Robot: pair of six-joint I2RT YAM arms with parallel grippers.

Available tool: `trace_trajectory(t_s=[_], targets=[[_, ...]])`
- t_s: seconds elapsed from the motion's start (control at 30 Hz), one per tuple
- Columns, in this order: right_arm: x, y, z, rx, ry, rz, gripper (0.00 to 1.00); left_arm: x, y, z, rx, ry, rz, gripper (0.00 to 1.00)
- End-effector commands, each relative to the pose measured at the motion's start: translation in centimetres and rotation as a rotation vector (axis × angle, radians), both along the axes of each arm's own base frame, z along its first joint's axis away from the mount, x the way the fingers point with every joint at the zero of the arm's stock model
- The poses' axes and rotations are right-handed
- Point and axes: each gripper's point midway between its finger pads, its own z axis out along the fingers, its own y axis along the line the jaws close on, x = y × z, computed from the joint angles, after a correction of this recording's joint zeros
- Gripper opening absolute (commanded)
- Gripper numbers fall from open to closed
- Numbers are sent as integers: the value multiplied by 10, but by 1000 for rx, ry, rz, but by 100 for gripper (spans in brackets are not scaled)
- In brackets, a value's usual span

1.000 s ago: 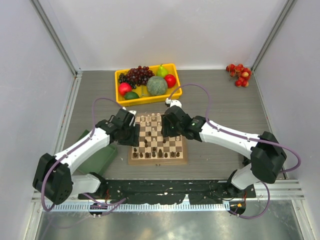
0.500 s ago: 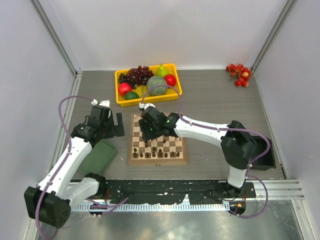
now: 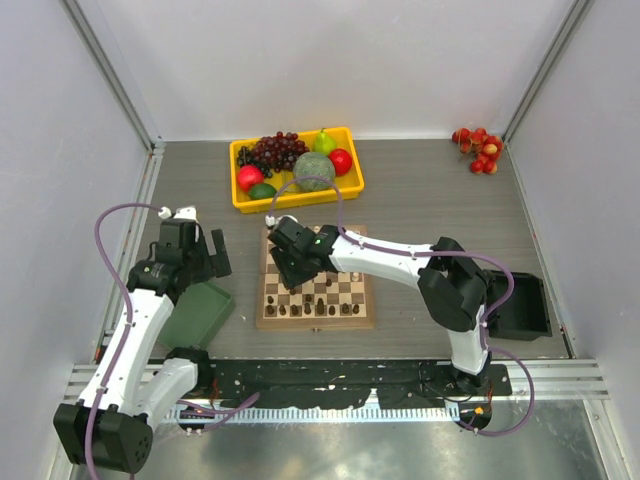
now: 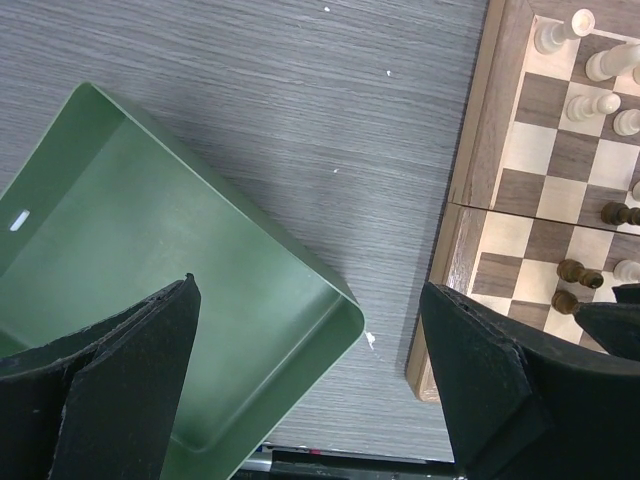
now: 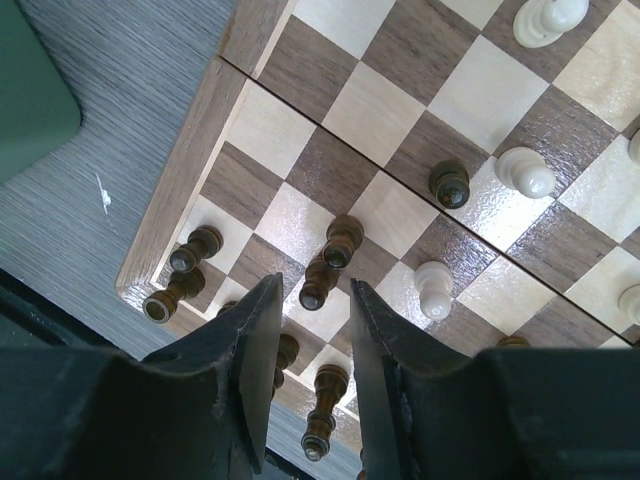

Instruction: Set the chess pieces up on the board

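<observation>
Just below R gripper (image 5: 312,284), dark chess pieces (image 5: 342,240), board (image 5: 183,197) corner

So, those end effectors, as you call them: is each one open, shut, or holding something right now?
Left end effector: wide open, holding nothing.
Right end effector: open by a narrow gap, gripping nothing, over the board.

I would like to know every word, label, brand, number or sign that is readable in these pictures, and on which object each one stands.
No text can be read in any view.
board: plain wooden rim, no letters or numbers.
green tray: only a small white mark, no writing legible.
yellow tray: no label visible.
</observation>
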Motion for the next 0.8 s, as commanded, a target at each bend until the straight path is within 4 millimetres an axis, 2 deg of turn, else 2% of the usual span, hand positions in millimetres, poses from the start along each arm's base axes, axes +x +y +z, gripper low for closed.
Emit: trace_trajectory(t_s=[0.0,0.43,0.77], targets=[[4,3,13,-11,-28,3,39,1,1,4,7,-22,-17,100],[-5,10,5,-25,7,50,34,3,-1,0,0,-2,-26,100],[-7,12,4,-27,18,68,21,3,-3,-1,-5,6,-31,100]])
